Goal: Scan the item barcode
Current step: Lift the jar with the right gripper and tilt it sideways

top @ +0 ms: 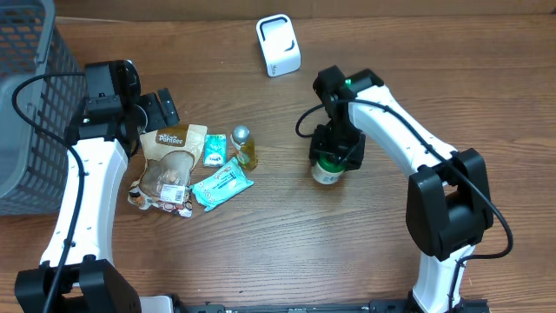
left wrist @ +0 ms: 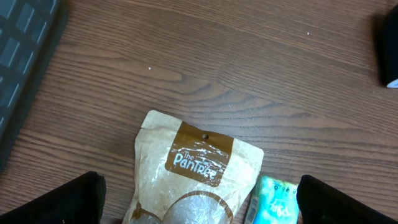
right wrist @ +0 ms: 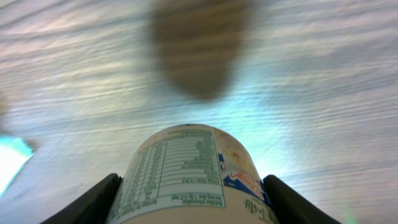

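The cup (top: 327, 171) hung right of centre just above the table (top: 261, 261), pinched at its sides by your right claw (top: 335, 153). Your best move was probably a straight lift, turning the label toward the scanner (top: 278, 43) at upper centre, with bare wood lying between. Your left claw (top: 159, 109) hung spread above the pouch (top: 174, 161), well apart.

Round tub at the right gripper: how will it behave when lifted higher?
The tub looks stiff-walled, so it probably won't crush. Its glossy curved side may slip or twist in the right gripper. On its side, it would likely roll.
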